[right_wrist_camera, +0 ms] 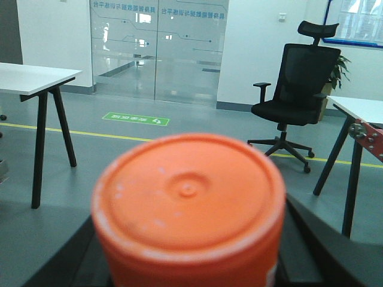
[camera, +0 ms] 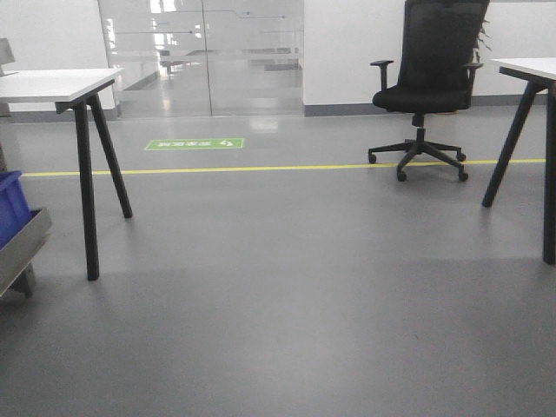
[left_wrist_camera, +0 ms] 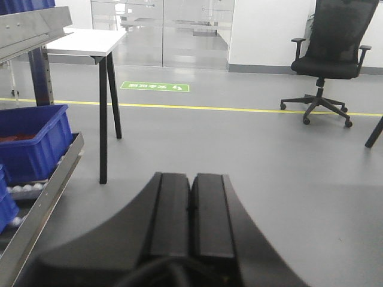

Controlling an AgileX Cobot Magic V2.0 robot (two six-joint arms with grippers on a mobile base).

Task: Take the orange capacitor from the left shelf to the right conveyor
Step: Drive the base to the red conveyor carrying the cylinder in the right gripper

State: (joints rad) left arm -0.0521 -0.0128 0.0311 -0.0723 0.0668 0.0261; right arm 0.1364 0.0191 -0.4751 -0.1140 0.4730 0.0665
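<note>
The orange capacitor [right_wrist_camera: 188, 203] fills the lower middle of the right wrist view, its round end cap toward the camera. My right gripper [right_wrist_camera: 191, 263] is shut on it, with dark fingers [right_wrist_camera: 308, 239] showing on either side. My left gripper [left_wrist_camera: 191, 185] is shut with nothing between its pads and hangs above the grey floor. The left shelf [left_wrist_camera: 30, 27] shows as a steel lip at the upper left of the left wrist view, with a lower rail [left_wrist_camera: 51, 191] below it. A red bolted corner of the right conveyor [right_wrist_camera: 371, 134] shows at the right edge of the right wrist view.
Blue bins [left_wrist_camera: 30, 140] sit on the lower shelf rail. A white table [camera: 61, 87] stands on the left and another [camera: 534, 69] on the right. A black office chair [camera: 426, 78] stands over a yellow floor line [camera: 287, 168]. Glass doors [camera: 204, 52] lie beyond.
</note>
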